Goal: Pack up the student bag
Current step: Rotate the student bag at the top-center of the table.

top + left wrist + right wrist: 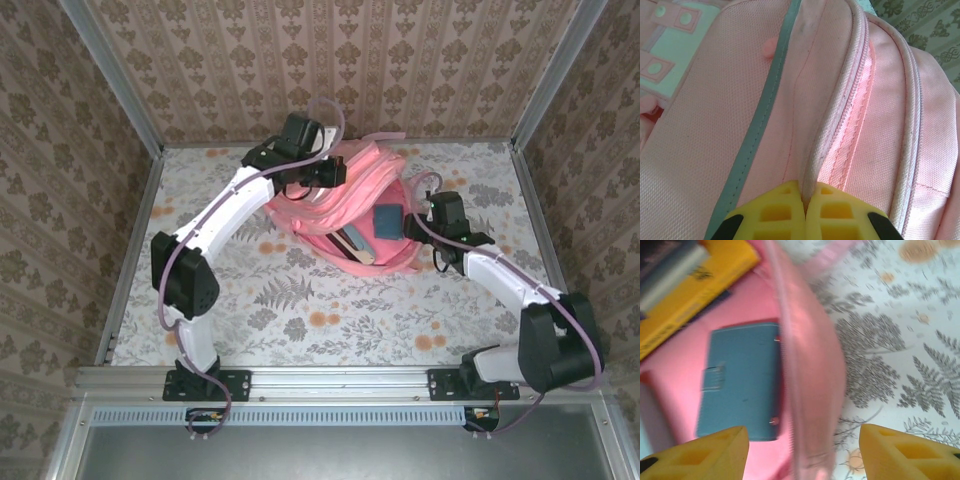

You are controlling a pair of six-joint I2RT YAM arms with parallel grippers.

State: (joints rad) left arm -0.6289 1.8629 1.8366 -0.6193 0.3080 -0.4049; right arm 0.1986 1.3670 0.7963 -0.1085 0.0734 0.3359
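Well, my left fingers [805, 212] are pinched tight on a fold of the student bag [300, 212] by its zip [860, 75], I think to keep the mouth open. The bag lies at the back middle of the counter [300, 310]. My right fingers [802, 450] are spread apart, one each side of the bag's right rim [805, 365], gripping nothing. A blue wallet [737, 380] and books [695, 280] lie inside. Bare counter on my right leaves room to pull away.

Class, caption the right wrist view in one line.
Open right gripper over the rim of the pink bag, blue wallet inside.
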